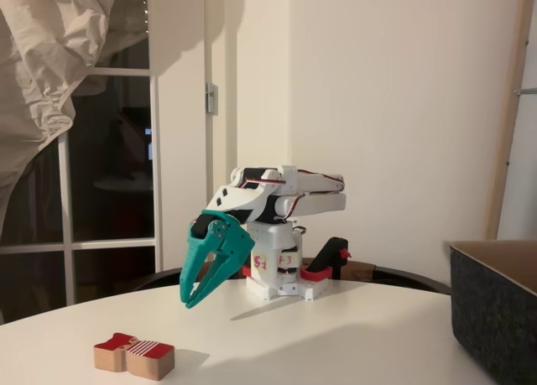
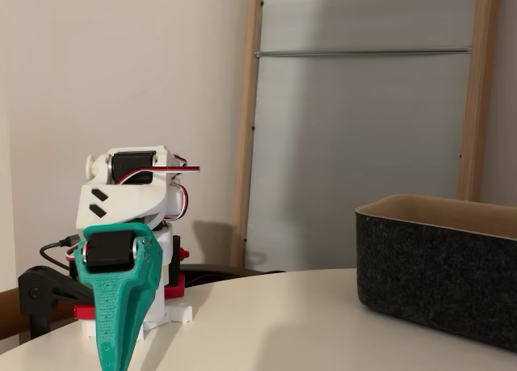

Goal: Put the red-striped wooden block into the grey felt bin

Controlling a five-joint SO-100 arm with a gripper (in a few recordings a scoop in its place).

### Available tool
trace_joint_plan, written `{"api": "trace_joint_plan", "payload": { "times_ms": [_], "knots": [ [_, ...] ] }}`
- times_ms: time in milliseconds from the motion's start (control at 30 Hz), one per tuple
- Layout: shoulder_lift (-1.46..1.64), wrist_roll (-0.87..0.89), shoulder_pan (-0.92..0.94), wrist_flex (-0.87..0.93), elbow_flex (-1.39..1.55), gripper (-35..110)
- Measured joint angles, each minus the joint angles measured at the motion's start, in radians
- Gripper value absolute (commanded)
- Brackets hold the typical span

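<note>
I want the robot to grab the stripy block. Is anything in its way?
Nothing visible is. In a fixed view the gripper hangs above bare white table, and the red-striped wooden block lies down-left of it with only tabletop between. The grey felt bin stands far right, away from that path.

We find the small flat light-wood block with a red and red-and-white striped top [image 1: 134, 356] lying flat on the white table, at the lower left of a fixed view. Its outline is notched, with a narrowing between two wider parts. The left part of the top is solid red; the right part bears thin red-and-white stripes. Its sides are bare pale wood. It rests alone, touched by nothing.

We find the large dark charcoal-grey felt bin with straight walls [image 2: 436, 282] standing upright on the same table, well apart from the block. Its opening faces up, and its inside shows tan-brown [image 1: 503, 255].
</note>
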Motion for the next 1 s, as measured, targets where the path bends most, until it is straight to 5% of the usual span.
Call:
{"api": "trace_joint_plan", "payload": {
  "times_ms": [1000],
  "knots": [
    [0.0,-0.015,0.0,0.0,0.0,0]
  ]
}}
